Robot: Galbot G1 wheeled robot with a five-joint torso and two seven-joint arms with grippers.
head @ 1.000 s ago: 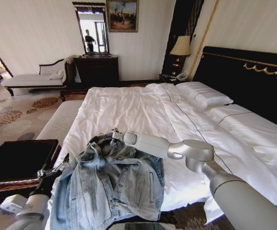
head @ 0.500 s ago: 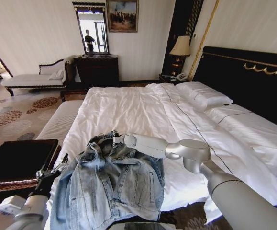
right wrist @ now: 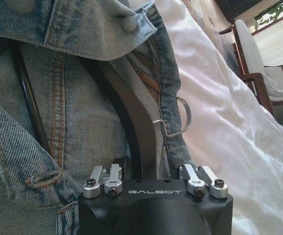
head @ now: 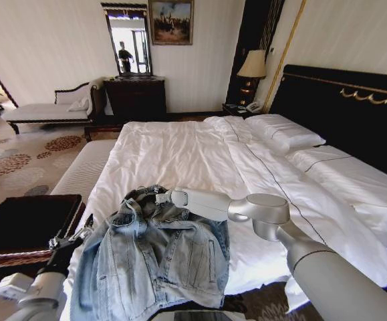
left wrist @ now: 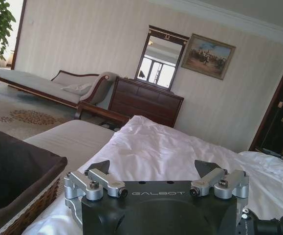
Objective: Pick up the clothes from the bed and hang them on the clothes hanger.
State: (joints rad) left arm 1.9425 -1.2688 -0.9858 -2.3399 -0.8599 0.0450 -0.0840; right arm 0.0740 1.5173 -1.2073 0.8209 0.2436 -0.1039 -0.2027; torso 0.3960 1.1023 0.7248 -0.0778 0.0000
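Note:
The clothes, a light-blue denim jacket [head: 154,257], lie crumpled on the near corner of the bed [head: 180,150]. My right arm reaches across from the right, and its gripper [head: 160,196] is at the jacket's collar. In the right wrist view the black clothes hanger [right wrist: 137,122] lies inside the denim [right wrist: 58,107], its metal hook [right wrist: 179,120] poking out beside the white sheet. The right gripper [right wrist: 148,166] is shut on the hanger's black bar. My left gripper [head: 73,235] hovers open beside the jacket's left edge, its fingers [left wrist: 98,167] spread with nothing between them.
A dark woven basket [head: 26,224] stands left of the bed, close to my left arm. A padded bench [head: 86,167] runs along the bed's left side. Pillows [head: 287,134] and the black headboard [head: 347,114] are on the right. A chaise [head: 46,110] and a dresser [head: 136,97] line the far wall.
My right arm's elbow has eased left and down, with its gripper staying at the collar. The left arm has sunk slightly. The jacket has barely moved.

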